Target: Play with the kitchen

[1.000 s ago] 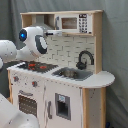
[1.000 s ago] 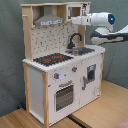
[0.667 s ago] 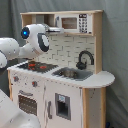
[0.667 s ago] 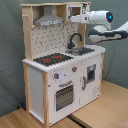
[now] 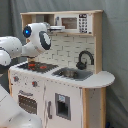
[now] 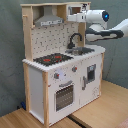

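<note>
Upright white-and-wood toy kitchen (image 5: 60, 95) (image 6: 55, 85), doors closed.

White rounded arm (image 5: 22, 45), dark joint bands, blue light.

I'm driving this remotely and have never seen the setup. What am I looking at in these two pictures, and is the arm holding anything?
Both exterior views show one white robot arm working at a toy kitchen, filmed from opposite sides. The kitchen has a hob with red rings, a sink with a black faucet, an oven door, a grey hood and a small microwave on top. The arm's end reaches up toward the microwave cabinet. Its gripper is hard to make out, so I cannot tell whether it holds anything.
</note>
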`<state>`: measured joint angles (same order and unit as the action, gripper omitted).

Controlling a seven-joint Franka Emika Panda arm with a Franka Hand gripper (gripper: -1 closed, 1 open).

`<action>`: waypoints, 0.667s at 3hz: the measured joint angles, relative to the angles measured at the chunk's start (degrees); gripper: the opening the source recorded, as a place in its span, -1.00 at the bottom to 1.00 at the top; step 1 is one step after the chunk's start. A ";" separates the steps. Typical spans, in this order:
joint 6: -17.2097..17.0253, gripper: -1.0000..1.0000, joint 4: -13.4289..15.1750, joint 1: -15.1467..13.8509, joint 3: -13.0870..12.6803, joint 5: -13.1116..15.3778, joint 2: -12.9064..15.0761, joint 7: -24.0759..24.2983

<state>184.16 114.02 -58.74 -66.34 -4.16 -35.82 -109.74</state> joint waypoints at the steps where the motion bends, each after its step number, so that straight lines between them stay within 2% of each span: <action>1: -0.07 1.00 -3.05 -3.48 -3.33 -0.02 0.78 0.10; 2: -0.08 1.00 -3.25 -3.56 -4.15 -0.04 1.62 0.25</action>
<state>184.09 110.77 -62.30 -70.49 -4.20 -34.20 -109.49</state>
